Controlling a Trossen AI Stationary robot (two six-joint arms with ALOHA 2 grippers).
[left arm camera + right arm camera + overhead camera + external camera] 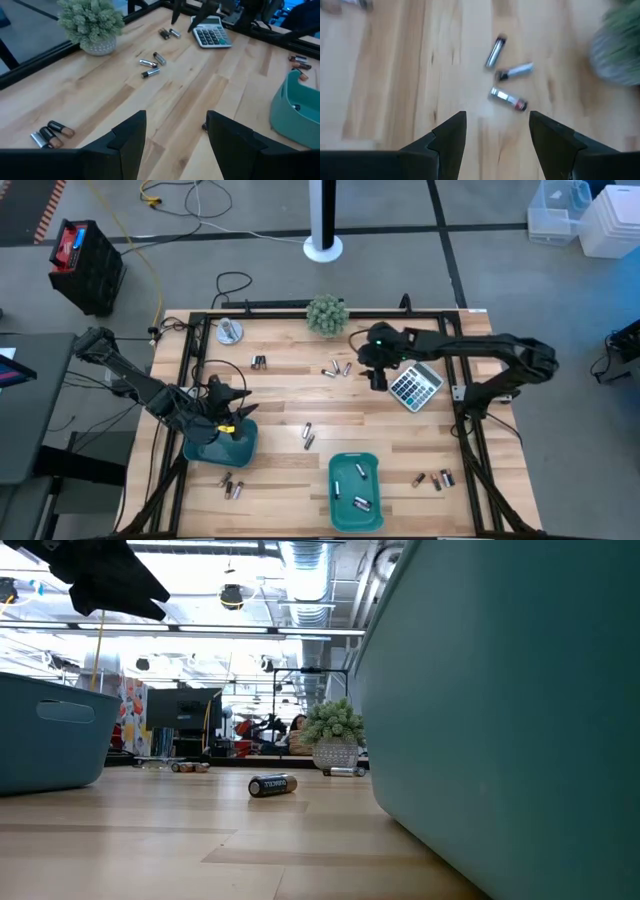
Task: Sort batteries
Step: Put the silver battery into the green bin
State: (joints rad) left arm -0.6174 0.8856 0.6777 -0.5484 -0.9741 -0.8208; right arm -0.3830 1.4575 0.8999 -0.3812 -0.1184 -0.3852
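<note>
Right gripper (497, 131) open, empty, above three batteries (508, 72) near the plant (327, 313): axes fanned, each pointing differently. Left gripper (176, 131) open over the left tray (220, 446). More batteries scattered; several lying in the near tray (355, 491)

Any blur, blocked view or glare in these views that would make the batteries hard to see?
Right wrist view: the three batteries and the plant are smeared. Low view: a teal tray wall fills the right half, ceiling lights glare, one battery is sharp. High and left wrist views: evenly lit, clear.
</note>
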